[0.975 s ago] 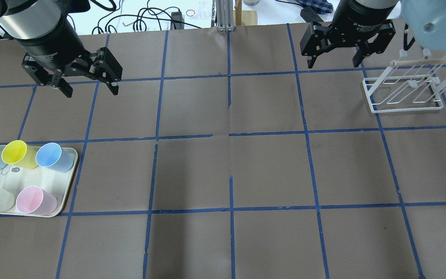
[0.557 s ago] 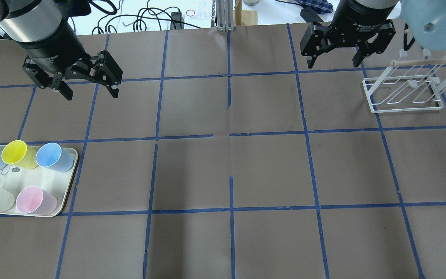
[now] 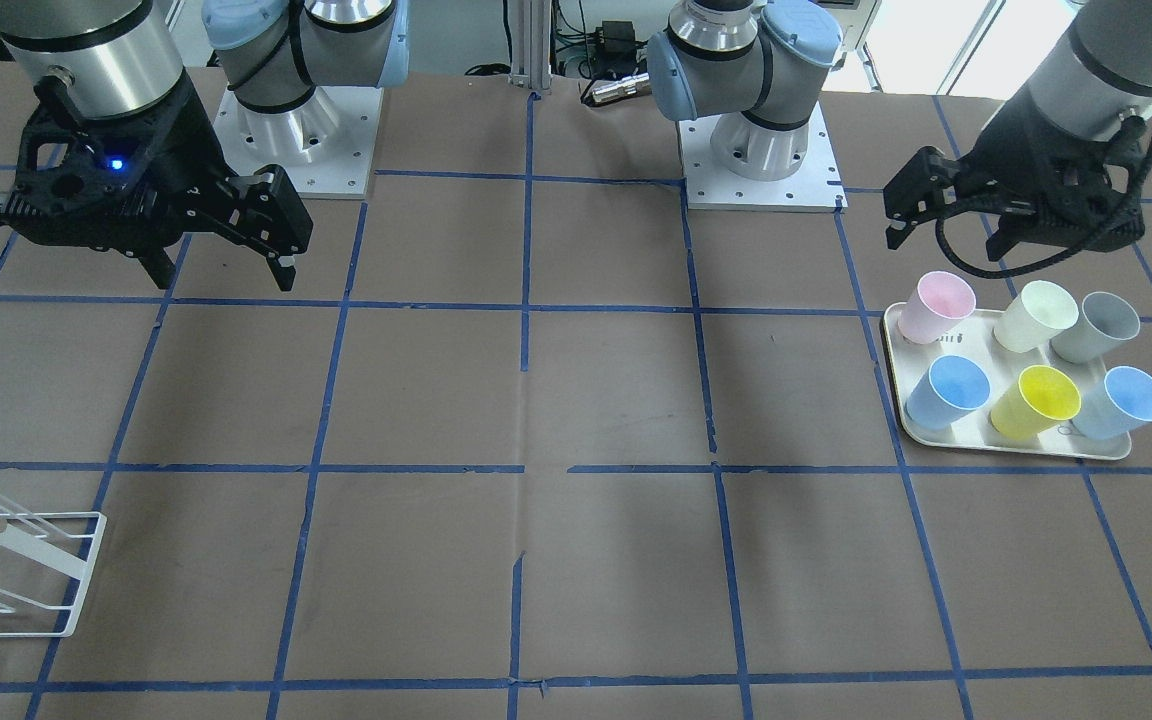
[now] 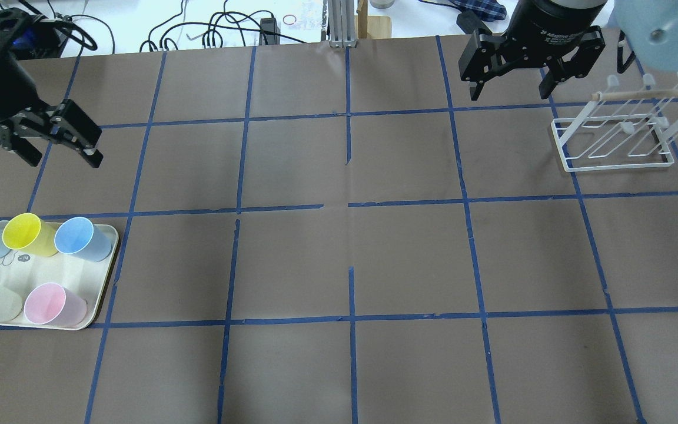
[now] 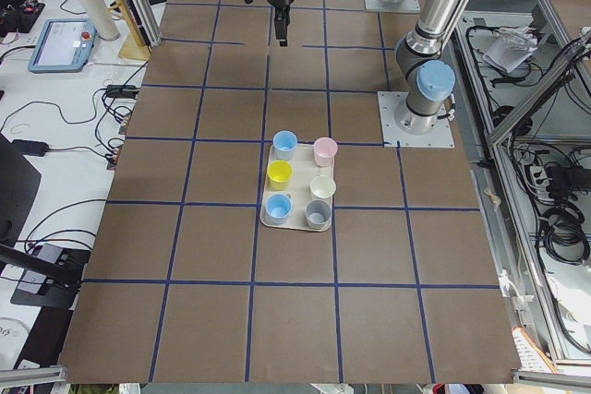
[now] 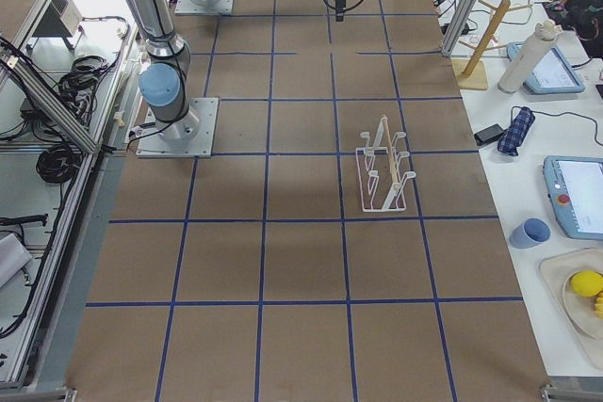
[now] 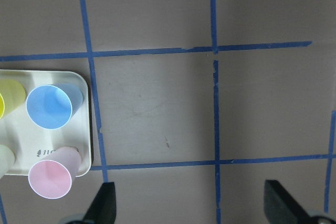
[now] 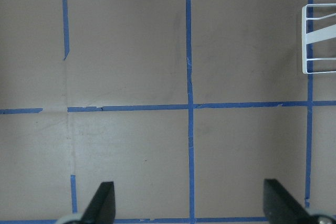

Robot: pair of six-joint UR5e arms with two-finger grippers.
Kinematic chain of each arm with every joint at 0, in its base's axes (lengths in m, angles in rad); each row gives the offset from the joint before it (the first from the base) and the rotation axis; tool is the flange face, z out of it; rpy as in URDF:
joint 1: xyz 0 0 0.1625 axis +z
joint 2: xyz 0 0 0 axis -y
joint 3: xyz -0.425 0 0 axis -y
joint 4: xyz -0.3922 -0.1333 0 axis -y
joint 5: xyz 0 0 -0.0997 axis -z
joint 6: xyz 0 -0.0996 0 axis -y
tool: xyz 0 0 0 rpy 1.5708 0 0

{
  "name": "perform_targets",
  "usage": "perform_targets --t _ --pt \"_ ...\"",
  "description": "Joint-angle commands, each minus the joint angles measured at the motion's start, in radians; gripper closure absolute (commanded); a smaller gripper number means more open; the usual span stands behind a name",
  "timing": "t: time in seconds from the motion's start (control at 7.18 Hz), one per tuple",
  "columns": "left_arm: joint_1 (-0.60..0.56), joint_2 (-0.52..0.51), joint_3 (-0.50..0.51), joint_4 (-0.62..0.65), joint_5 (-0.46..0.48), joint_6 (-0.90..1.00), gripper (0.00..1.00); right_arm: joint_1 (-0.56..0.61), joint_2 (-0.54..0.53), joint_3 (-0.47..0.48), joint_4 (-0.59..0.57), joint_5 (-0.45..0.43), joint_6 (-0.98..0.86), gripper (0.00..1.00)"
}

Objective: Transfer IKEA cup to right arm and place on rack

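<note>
The IKEA cup, pale grey, stands at the robot-side outer corner of the cream tray, beside a cream cup. It also shows in the exterior left view. It lies off the left edge of the overhead view. My left gripper is open and empty, above the table just short of the tray. My right gripper is open and empty, left of the white wire rack.
The tray also holds a pink cup, a yellow cup and two light-blue cups. The left wrist view shows the tray corner with a blue and a pink cup. Brown paper with blue tape lines covers the table.
My left gripper has moved left in the overhead view, over toward the tray's side of the table. My right gripper has hardly moved. Both stay open.
</note>
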Motion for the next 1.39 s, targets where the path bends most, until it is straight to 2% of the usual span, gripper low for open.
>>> perform_targets --t 0.0,0.14,0.42,0.56,0.98,1.11,1.25 --pt "0.236 -0.023 -0.044 0.013 -0.008 0.293 0.00 0.000 0.000 -0.001 0.004 -0.006 0.002 0.00" --pt "0.332 -0.042 -0.081 0.031 -0.008 0.398 0.00 0.000 0.000 -0.001 0.004 -0.006 0.002 0.00" --pt "0.529 -0.065 -0.156 0.237 0.003 0.658 0.00 0.000 0.000 -0.001 0.005 -0.006 0.001 0.00" --pt "0.597 -0.098 -0.160 0.270 -0.007 0.758 0.00 0.000 0.000 -0.001 0.005 -0.006 0.001 0.00" --pt "0.732 -0.236 -0.158 0.445 -0.011 0.954 0.00 0.002 -0.001 0.000 0.007 -0.006 0.002 0.00" --pt "0.745 -0.288 -0.157 0.494 -0.010 0.991 0.00 0.002 -0.001 0.002 0.007 -0.006 0.002 0.00" --pt "0.777 -0.318 -0.141 0.502 -0.007 1.011 0.00 0.002 -0.001 0.002 0.007 -0.006 0.002 0.00"
